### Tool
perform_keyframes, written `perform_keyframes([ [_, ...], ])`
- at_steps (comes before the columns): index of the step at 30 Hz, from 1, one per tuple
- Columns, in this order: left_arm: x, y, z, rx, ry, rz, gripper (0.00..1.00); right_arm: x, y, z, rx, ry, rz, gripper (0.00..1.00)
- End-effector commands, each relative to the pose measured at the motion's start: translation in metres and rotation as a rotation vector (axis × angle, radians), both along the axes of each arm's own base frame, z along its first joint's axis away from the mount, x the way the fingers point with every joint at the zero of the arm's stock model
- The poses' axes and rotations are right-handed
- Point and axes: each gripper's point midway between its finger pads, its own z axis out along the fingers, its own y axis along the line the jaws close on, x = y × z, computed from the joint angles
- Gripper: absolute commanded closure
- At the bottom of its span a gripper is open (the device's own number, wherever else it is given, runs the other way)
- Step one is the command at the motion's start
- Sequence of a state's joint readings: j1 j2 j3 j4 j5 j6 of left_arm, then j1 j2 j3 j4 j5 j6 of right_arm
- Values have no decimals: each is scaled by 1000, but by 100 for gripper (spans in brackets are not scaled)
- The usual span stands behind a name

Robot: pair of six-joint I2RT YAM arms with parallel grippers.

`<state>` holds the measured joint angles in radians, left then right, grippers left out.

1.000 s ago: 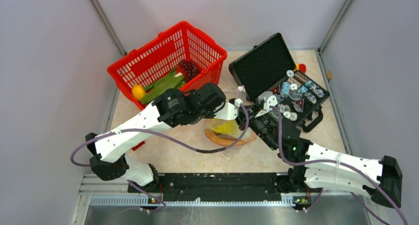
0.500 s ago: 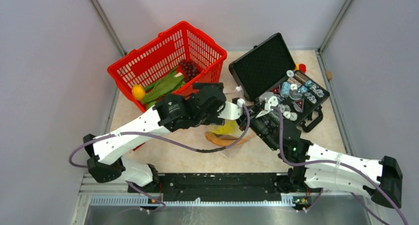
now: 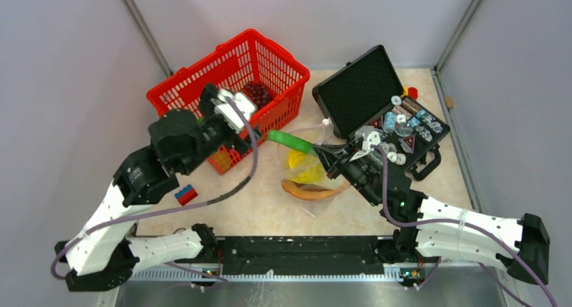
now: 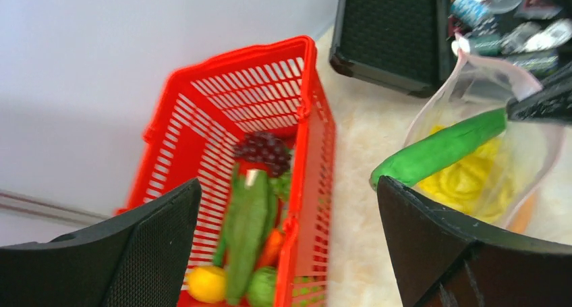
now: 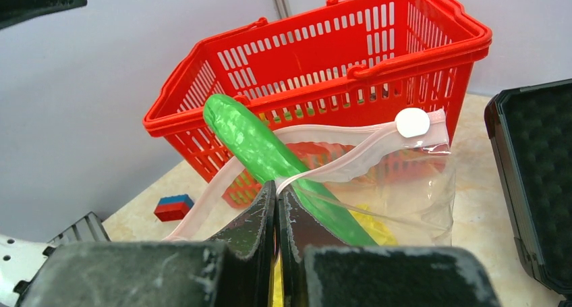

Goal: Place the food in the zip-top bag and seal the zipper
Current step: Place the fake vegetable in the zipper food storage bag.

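The left gripper (image 4: 289, 185) hung wide open and empty above the basket (image 4: 236, 54); the right gripper (image 5: 276, 192) pinched the bag's (image 5: 411, 199) edge.

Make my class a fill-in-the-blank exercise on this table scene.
1. The left claw hangs over the red mesh basket, jaws ___.
2. The right claw is shut on the mouth of the clear ___.
3. A long ___ pod sticks out of that mouth.
4. The dark grapes lie in the ___.
Missing words: open; zip-top bag; green; basket.

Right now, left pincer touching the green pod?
Apart. Top view: open left pincer sits by the basket, the green pod lies clear of it.
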<state>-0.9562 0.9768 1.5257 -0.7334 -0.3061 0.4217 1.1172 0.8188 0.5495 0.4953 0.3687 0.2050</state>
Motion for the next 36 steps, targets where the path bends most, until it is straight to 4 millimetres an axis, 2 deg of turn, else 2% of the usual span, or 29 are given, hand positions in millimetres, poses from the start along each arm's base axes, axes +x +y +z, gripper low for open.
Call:
perform_keyframes([
  [1,10,-6,-12,-220,241,-9,1,-9,-2,44,142,-55,35,100],
  [8,15,-22,-52,-348,554,-62,1,-10,-1,44,131,-47,40,100],
  [11,5,-24,-60,-434,627,-152,1,-9,-1,43,110,-52,35,100],
  [15,6,-15,-73,-541,677,-153,1,-7,-3,42,109,-53,18,100],
  [20,1,-29,-80,-584,778,-251,1,-7,-2,42,108,-51,22,100],
  [23,5,-32,-81,-612,788,-256,5,-7,-3,42,110,-52,20,100],
  [33,23,-33,-105,-596,835,-197,15,-7,-4,43,111,-53,15,100],
  [34,26,-32,-110,-591,838,-180,18,-7,-4,44,112,-54,15,100],
  [36,28,-33,-116,-586,852,-174,29,-7,-4,44,112,-55,15,100],
])
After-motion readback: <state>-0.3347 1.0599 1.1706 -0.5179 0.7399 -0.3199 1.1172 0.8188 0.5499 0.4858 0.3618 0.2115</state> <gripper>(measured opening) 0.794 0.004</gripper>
